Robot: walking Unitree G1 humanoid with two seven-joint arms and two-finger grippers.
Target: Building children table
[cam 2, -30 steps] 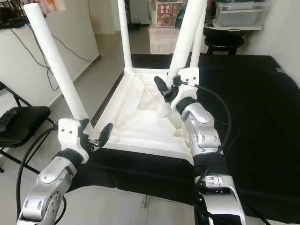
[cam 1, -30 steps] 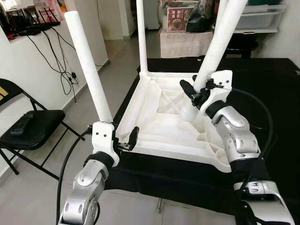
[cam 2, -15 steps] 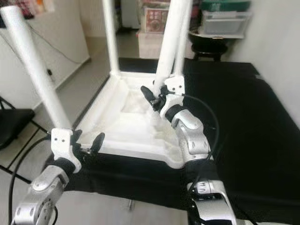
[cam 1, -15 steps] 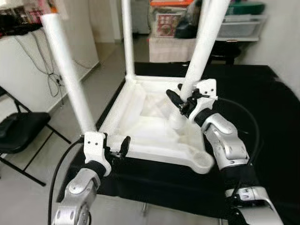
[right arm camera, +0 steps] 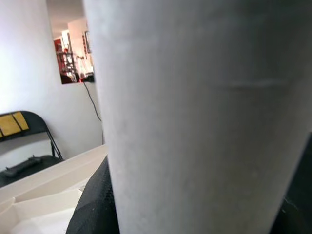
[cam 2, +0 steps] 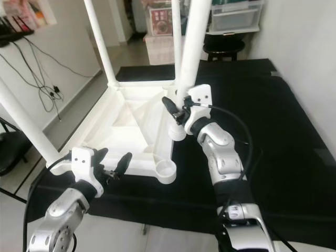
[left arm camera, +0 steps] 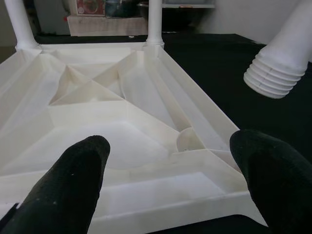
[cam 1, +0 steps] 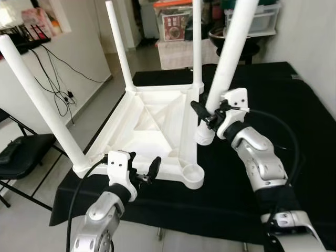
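Moved sideways over the upturned table [cam 1: 152, 123] since earlier, loose leg [cam 1: 227, 63] pinched in right claw [cam 1: 207, 113], threaded end above empty corner socket [cam 1: 192, 171]; left claw [cam 1: 143, 173] spread, steadying nearby.

Silver jointed arms, white wrist blocks, black cables, black-fingered end effectors.

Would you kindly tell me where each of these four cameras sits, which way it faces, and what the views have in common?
Left eye view: on the head, looking down at the upturned white plastic table top on the black-covered surface; both silver arms show.
Right eye view: same head, same scene, slightly offset.
Left wrist view: along the open left pincer, facing the table top's ribbed underside.
Right wrist view: pressed against the loose white plastic leg that the right pincer grips.
Shared: the upturned table top.
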